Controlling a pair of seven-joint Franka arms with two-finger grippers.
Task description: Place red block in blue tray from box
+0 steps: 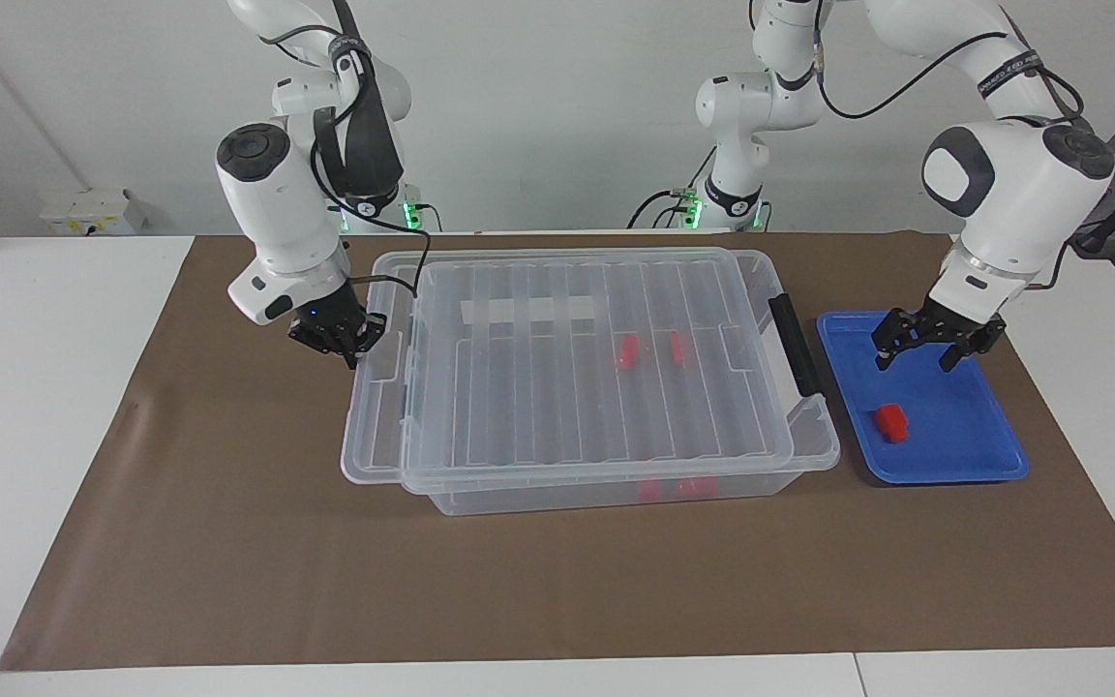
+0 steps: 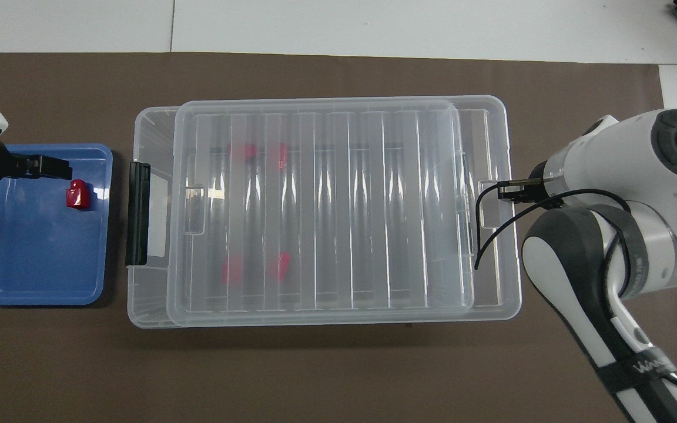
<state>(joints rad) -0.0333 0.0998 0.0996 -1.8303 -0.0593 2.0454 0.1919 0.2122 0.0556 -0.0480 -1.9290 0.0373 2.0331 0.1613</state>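
red block (image 1: 890,422) lying in the blue tray (image 1: 964,465), long axis running toward and away from the robots, left gripper (image 1: 923,350) open and empty above the tray, at the block's twelve o'clock in the facing view, box (image 1: 480,489) beside the tray — lid (image 1: 557,387) on, four more red blocks (image 2: 243,151) inside — right gripper (image 1: 352,341) at the box's end rim, fingers unclear

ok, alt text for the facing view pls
A small red plastic block lies in the shallow blue plastic tray, with the left gripper open high above the tray. The right gripper is at the large clear plastic bin's shifted lid edge; more red blocks remain inside.
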